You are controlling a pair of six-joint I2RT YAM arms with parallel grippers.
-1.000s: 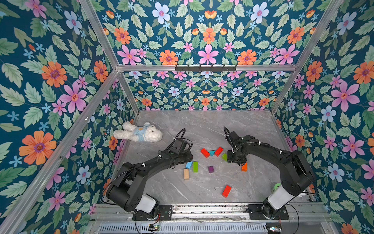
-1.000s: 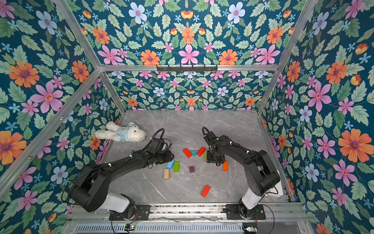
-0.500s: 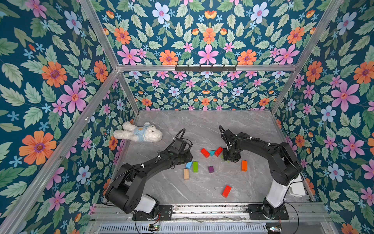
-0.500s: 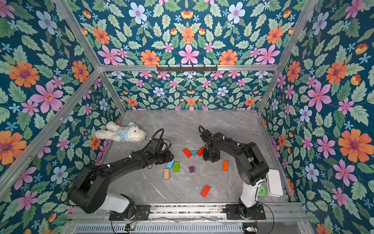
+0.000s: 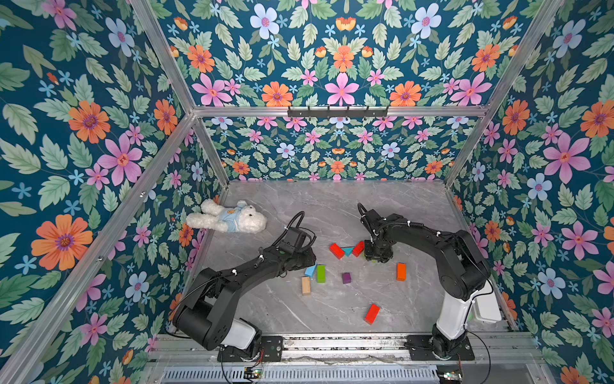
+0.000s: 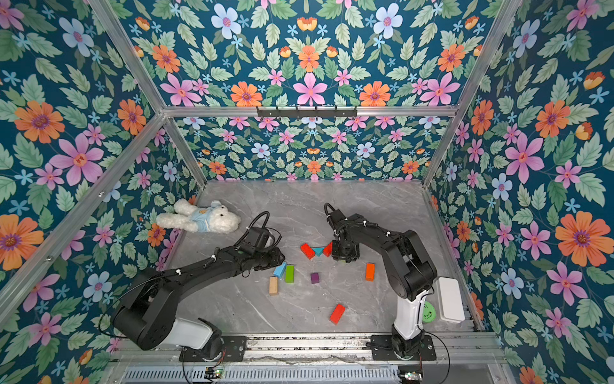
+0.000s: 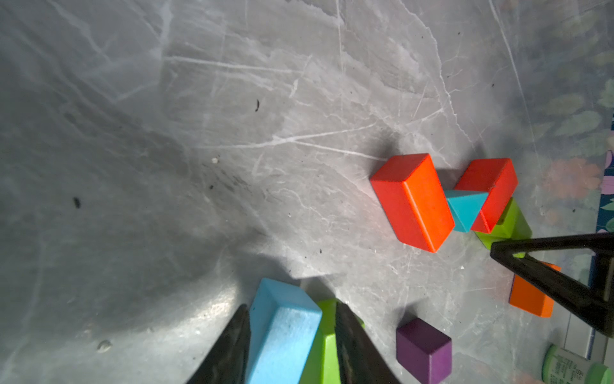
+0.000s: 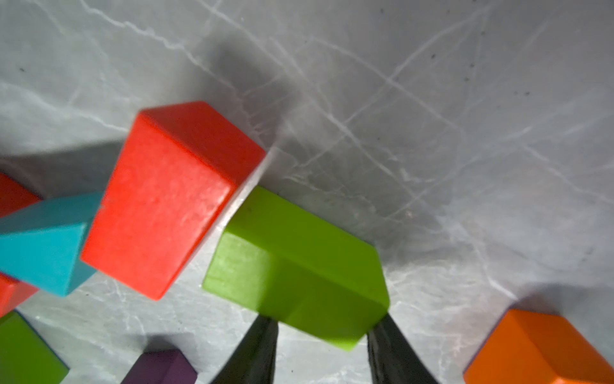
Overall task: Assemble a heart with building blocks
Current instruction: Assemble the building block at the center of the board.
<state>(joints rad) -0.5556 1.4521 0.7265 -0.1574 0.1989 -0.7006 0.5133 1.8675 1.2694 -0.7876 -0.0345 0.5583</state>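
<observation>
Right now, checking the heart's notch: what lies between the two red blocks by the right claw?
A teal triangle, between one red block and the other red block, touching both; clearest in the left wrist view.

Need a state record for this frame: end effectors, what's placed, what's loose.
left end effector: closed on light blue wooden bar
right end effector: closed on green wooden bar
heart so far: teal wooden triangle between two red wooden blocks
loose: purple wooden cube, orange wooden block, natural-wood bar, second green bar, third red block
clutter: white plush bear
</observation>
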